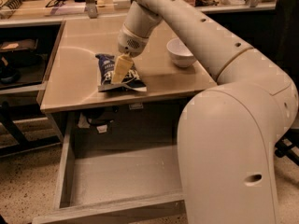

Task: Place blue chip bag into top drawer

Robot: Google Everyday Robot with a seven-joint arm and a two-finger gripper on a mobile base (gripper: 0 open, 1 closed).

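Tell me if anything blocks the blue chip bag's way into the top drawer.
Nothing visible does. The claw is down on the blue chip bag on the tabletop; the top drawer stands open below the front edge. The robot's body hides the drawer's right part as seen.

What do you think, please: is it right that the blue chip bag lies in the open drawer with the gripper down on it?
Not quite. The camera view shows the blue chip bag lying on the table, not in the drawer. The drawer is open, and the gripper is down on the bag.
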